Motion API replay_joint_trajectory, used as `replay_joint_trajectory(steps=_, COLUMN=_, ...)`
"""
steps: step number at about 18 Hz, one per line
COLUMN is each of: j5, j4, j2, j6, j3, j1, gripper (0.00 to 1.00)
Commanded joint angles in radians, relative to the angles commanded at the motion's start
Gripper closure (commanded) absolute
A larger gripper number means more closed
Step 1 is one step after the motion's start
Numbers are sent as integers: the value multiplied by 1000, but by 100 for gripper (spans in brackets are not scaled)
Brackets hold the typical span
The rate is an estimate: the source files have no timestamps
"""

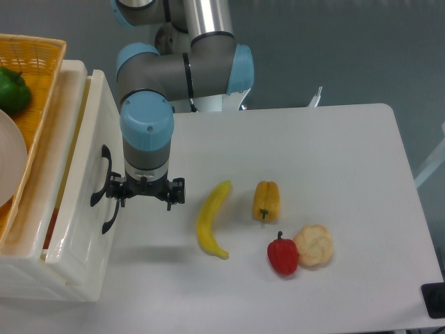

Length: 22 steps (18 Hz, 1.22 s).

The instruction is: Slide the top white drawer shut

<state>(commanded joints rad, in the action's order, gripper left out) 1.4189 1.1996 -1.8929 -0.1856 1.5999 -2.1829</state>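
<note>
The top white drawer (82, 149) stands at the left and is pushed in almost flush with the cabinet. Only a thin slit of its inside shows. Its black arched handle (101, 175) faces right. My gripper (143, 192) points straight down just right of that handle, and its left side is against the drawer front. Both fingertips show past my wrist, and the jaws stand wide open. Nothing is seen held.
The lower drawer's black handle (111, 214) shows just below. An orange wicker basket (38, 83) with a green pepper (12, 90) sits on the cabinet. On the table lie a banana (210, 219), a yellow pepper (265, 200), a red pepper (282, 255) and a pale bun (313, 245).
</note>
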Motion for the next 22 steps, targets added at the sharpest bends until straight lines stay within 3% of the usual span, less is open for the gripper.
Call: replay_joint_trajectory(steps=22, j5=0, j4=2, j2=12, j6=12, j3=2, j1=6, gripper=0)
